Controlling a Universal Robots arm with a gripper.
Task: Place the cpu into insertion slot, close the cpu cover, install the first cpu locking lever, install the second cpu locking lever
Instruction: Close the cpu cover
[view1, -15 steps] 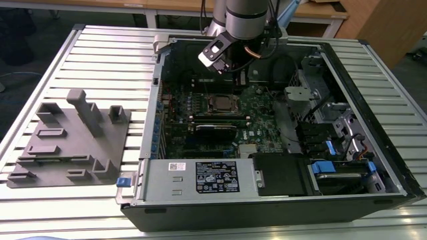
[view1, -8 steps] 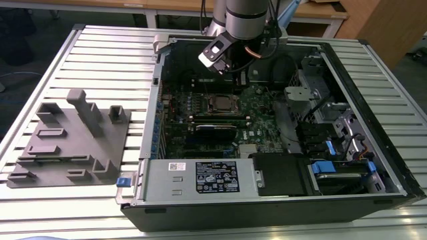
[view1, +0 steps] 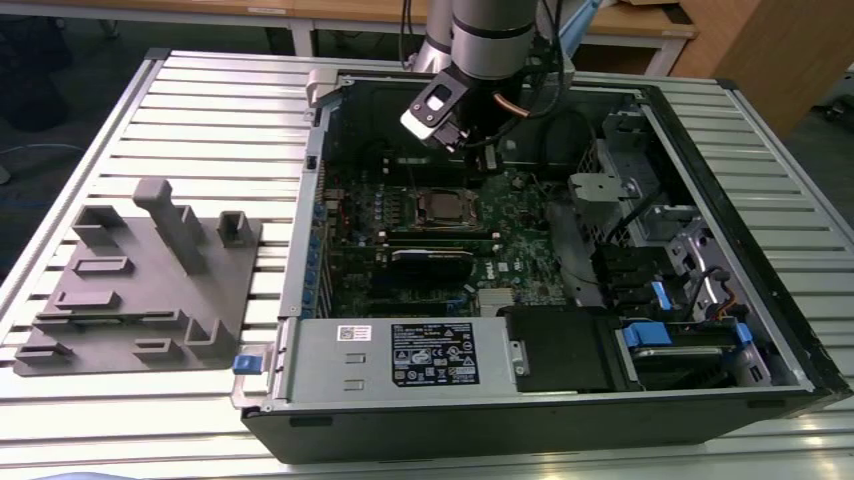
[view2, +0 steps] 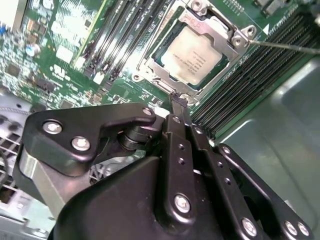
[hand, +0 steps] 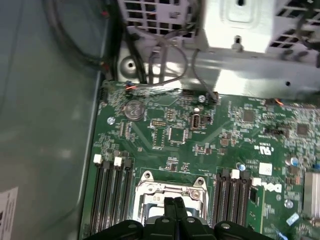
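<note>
Nearest to us in the second wrist view is the gripper (view2: 177, 102). Its two black fingers are pressed together with no gap and nothing caught between them. Their tips hang just off the near edge of the socket; we cannot tell whether they touch it.

Right beyond the tips lies the cpu (view2: 192, 49), grey top up, seated flat in the insertion slot (view1: 441, 207). The slot sits a little above the middle of the exterior view, and the arm reaches in from the upper edge just above it. The cpu cover (view2: 216, 22) looks to be down over the chip, framing it on all sides. From the cover's far corner a thin wire locking lever (view2: 285, 46) runs out over the memory slots (view2: 245, 87). Whether it is hooked down we cannot say.

Further off, the green motherboard (hand: 225, 130) carries a coin cell (hand: 133, 110). The open computer case (view1: 534, 428) rests on a slatted table (view1: 214, 90), with a grey fixture block (view1: 134, 270) at the exterior view's left.

We judge the first two steps done and the lever work in hand. That work calls for closed fingertips set squarely against a thin, springy wire. They must press it down and under its catch without slipping onto the board.
</note>
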